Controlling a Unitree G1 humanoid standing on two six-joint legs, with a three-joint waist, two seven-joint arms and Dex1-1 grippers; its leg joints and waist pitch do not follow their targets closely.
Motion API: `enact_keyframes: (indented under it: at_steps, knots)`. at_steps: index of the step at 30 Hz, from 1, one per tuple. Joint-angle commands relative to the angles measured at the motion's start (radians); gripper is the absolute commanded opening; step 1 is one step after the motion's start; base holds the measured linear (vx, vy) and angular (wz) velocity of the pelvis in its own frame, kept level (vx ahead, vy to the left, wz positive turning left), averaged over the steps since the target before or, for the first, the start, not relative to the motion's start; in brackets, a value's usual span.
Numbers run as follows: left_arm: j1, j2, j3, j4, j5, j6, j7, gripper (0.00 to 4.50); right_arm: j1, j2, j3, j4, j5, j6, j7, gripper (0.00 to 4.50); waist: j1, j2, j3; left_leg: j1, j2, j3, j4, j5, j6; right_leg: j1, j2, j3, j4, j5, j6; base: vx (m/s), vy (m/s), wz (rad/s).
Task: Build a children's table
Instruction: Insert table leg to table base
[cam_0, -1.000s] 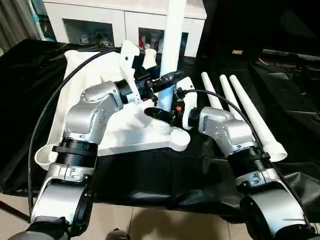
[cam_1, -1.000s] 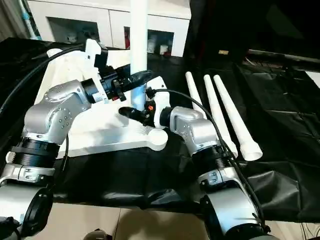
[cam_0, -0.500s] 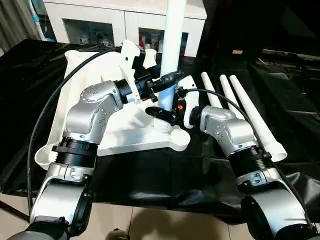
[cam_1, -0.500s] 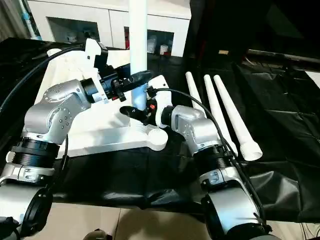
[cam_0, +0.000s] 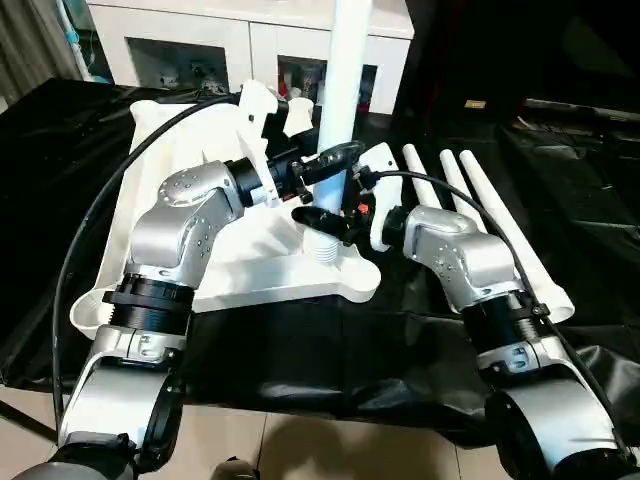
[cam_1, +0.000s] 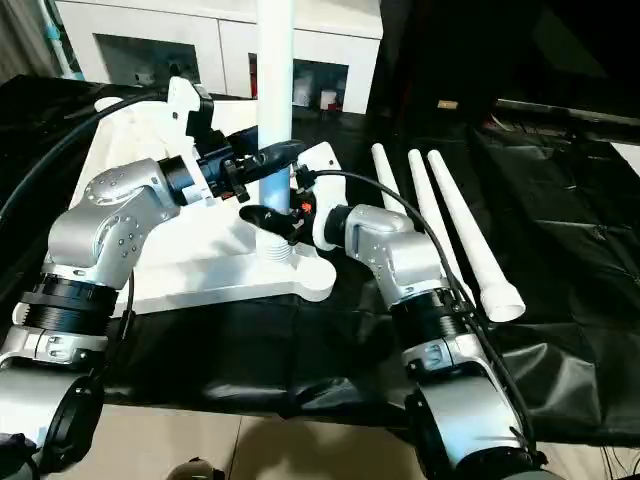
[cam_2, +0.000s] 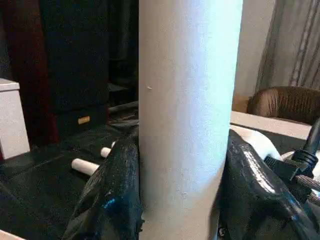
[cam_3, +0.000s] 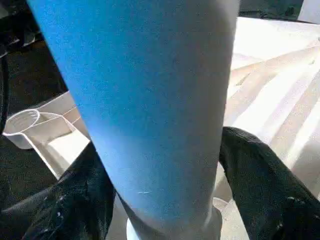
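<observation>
Both the left gripper (cam_0: 335, 157) and right gripper (cam_0: 322, 220) are clasping the upright leg (cam_0: 342, 70), probably light, stiff and smooth, the right one low near its threaded end over the tabletop (cam_0: 150, 200).

Table top (cam_0: 200, 255) lies ribbed underside up on the black-draped worktop (cam_0: 60, 150). One leg (cam_0: 340, 90) stands upright at its near right corner socket (cam_0: 325, 245). Left gripper (cam_0: 330, 160) is clamped on that leg, and right gripper (cam_0: 322, 220) clamps it lower, just above the socket. Three spare legs (cam_0: 480, 210) lie side by side on the worktop, right of the top. White cabinet (cam_0: 230, 45) behind.
</observation>
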Motion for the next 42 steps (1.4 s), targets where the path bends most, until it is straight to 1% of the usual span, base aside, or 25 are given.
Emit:
enact_keyframes:
  at_steps: [1, 2, 3, 4, 6, 15, 17, 18, 20, 21, 22, 27, 28, 31, 33, 35, 37, 40, 42]
  knots:
    - [-0.022, 0.000, -0.013, 0.016, 0.016, -0.003, -0.008, 1.84, 0.004, -0.009, -0.021, -0.030, 0.012, 0.015, -0.012, 3.39, -0.006, 0.016, -0.080, 0.014, 0.002, 0.002, -0.059, -0.069, -0.018, 0.069, -0.065, 0.049, -0.061, 0.190, -0.206, 0.000, 0.000, 0.00]
    - [-0.022, 0.000, -0.013, 0.016, 0.016, -0.003, -0.008, 1.84, 0.004, -0.009, -0.021, -0.030, 0.012, 0.015, -0.012, 3.49, -0.006, 0.019, -0.080, 0.013, 0.001, 0.002, -0.059, -0.067, -0.019, 0.070, -0.065, 0.049, -0.061, 0.191, -0.205, 0.000, 0.000, 0.00]
    - [-0.023, 0.000, -0.012, 0.017, 0.016, -0.003, -0.009, 1.84, 0.005, -0.010, -0.018, -0.029, 0.008, 0.015, -0.016, 3.49, -0.006, 0.018, -0.080, 0.014, 0.002, 0.002, -0.059, -0.070, -0.020, 0.069, -0.066, 0.049, -0.061, 0.189, -0.204, 0.000, 0.000, 0.00]
    - [-0.026, 0.001, -0.012, 0.020, 0.016, -0.004, -0.012, 1.84, 0.006, -0.014, -0.012, -0.027, -0.003, 0.012, -0.022, 3.65, -0.006, 0.018, -0.080, 0.014, 0.002, 0.002, -0.059, -0.068, -0.021, 0.069, -0.065, 0.049, -0.061, 0.196, -0.205, 0.000, 0.000, 0.00]
    - [-0.027, 0.001, -0.013, 0.021, 0.016, -0.004, -0.016, 1.84, 0.008, -0.017, -0.003, -0.024, -0.012, 0.007, -0.026, 3.69, -0.005, 0.018, -0.081, 0.014, 0.001, 0.002, -0.059, -0.066, -0.022, 0.070, -0.065, 0.049, -0.060, 0.202, -0.206, 0.000, 0.000, 0.00]
    - [-0.027, 0.001, -0.019, 0.023, 0.014, -0.007, -0.023, 1.84, 0.011, -0.014, -0.004, -0.017, 0.000, 0.014, -0.008, 3.71, -0.005, 0.018, -0.081, 0.014, 0.002, 0.002, -0.058, -0.070, -0.019, 0.070, -0.066, 0.049, -0.060, 0.203, -0.211, 0.000, 0.000, 0.00]
    - [-0.028, 0.001, -0.018, 0.024, 0.013, -0.008, -0.024, 1.84, 0.013, -0.013, -0.004, -0.016, 0.006, 0.024, -0.002, 3.42, -0.005, 0.018, -0.080, 0.014, 0.002, 0.002, -0.059, -0.073, -0.019, 0.070, -0.066, 0.049, -0.061, 0.196, -0.211, 0.000, 0.000, 0.00]
    - [-0.029, 0.001, -0.018, 0.024, 0.012, -0.008, -0.024, 1.84, 0.014, -0.012, -0.004, -0.015, 0.011, 0.033, 0.004, 3.42, -0.005, 0.018, -0.081, 0.013, 0.002, 0.002, -0.059, -0.071, -0.017, 0.071, -0.066, 0.049, -0.060, 0.200, -0.211, 0.000, 0.000, 0.00]
    - [-0.028, 0.000, -0.018, 0.022, 0.011, -0.006, -0.025, 1.84, 0.014, -0.012, -0.004, -0.014, 0.016, 0.040, 0.007, 3.17, -0.005, 0.018, -0.082, 0.014, 0.002, 0.002, -0.058, -0.065, -0.016, 0.071, -0.066, 0.049, -0.059, 0.211, -0.213, 0.000, 0.000, 0.00]
    - [-0.028, 0.000, -0.018, 0.022, 0.011, -0.006, -0.025, 1.84, 0.014, -0.012, -0.004, -0.014, 0.016, 0.040, 0.007, 3.17, -0.005, 0.018, -0.081, 0.014, 0.003, 0.002, -0.058, -0.065, -0.016, 0.070, -0.066, 0.048, -0.059, 0.212, -0.214, 0.000, 0.000, 0.00]
    - [-0.029, -0.002, -0.018, 0.021, 0.010, -0.007, -0.025, 1.84, 0.017, -0.012, -0.002, -0.010, 0.016, 0.049, 0.014, 2.95, -0.006, 0.016, -0.081, 0.014, 0.002, 0.002, -0.058, -0.063, -0.015, 0.071, -0.065, 0.048, -0.059, 0.214, -0.214, 0.000, 0.000, 0.00]
    - [-0.029, -0.005, -0.018, 0.019, 0.010, -0.005, -0.026, 1.84, 0.022, -0.013, 0.007, -0.006, 0.011, 0.049, 0.023, 2.93, -0.005, 0.017, -0.081, 0.014, 0.003, 0.002, -0.058, -0.068, -0.014, 0.070, -0.066, 0.048, -0.060, 0.203, -0.215, 0.000, 0.000, 0.00]
    - [-0.030, -0.005, -0.018, 0.019, 0.010, -0.005, -0.028, 1.84, 0.022, -0.012, 0.007, -0.004, 0.011, 0.049, 0.023, 2.93, -0.004, 0.018, -0.081, 0.014, 0.003, 0.002, -0.058, -0.067, -0.016, 0.070, -0.067, 0.048, -0.060, 0.200, -0.214, 0.000, 0.000, 0.00]
    - [-0.031, -0.005, -0.018, 0.020, 0.010, -0.005, -0.028, 1.84, 0.020, -0.011, 0.008, 0.000, 0.012, 0.053, 0.025, 2.93, -0.005, 0.016, -0.081, 0.014, 0.002, 0.002, -0.058, -0.066, -0.015, 0.070, -0.066, 0.048, -0.059, 0.207, -0.215, 0.000, 0.000, 0.00]
    - [-0.031, -0.004, -0.018, 0.019, 0.010, -0.004, -0.028, 1.84, 0.019, -0.011, 0.008, 0.001, 0.013, 0.055, 0.025, 2.93, -0.004, 0.017, -0.081, 0.014, 0.003, 0.002, -0.058, -0.067, -0.015, 0.070, -0.067, 0.049, -0.060, 0.204, -0.216, 0.000, 0.000, 0.00]
    - [-0.031, -0.003, -0.018, 0.018, 0.010, -0.004, -0.029, 1.84, 0.019, -0.009, 0.002, 0.000, 0.018, 0.060, 0.024, 2.64, -0.004, 0.018, -0.081, 0.013, 0.002, 0.002, -0.058, -0.068, -0.017, 0.071, -0.066, 0.049, -0.060, 0.204, -0.215, 0.000, 0.000, 0.00]
    - [-0.031, -0.002, -0.018, 0.018, 0.010, -0.003, -0.030, 1.84, 0.018, -0.007, -0.003, 0.002, 0.021, 0.062, 0.023, 2.57, -0.004, 0.019, -0.081, 0.014, 0.003, 0.002, -0.058, -0.068, -0.016, 0.070, -0.066, 0.048, -0.060, 0.205, -0.216, 0.000, 0.000, 0.00]
    - [-0.031, 0.000, -0.018, 0.019, 0.010, -0.002, -0.031, 1.84, 0.016, -0.006, -0.011, 0.002, 0.025, 0.063, 0.025, 2.20, -0.004, 0.019, -0.081, 0.015, 0.003, 0.002, -0.058, -0.071, -0.016, 0.069, -0.066, 0.048, -0.060, 0.205, -0.218, 0.000, 0.000, 0.00]
    - [-0.032, 0.001, -0.018, 0.021, 0.010, -0.001, -0.032, 1.84, 0.016, -0.006, -0.015, 0.001, 0.026, 0.060, 0.028, 2.17, -0.004, 0.020, -0.081, 0.015, 0.003, 0.002, -0.058, -0.072, -0.017, 0.068, -0.066, 0.048, -0.060, 0.205, -0.219, 0.000, 0.000, 0.00]
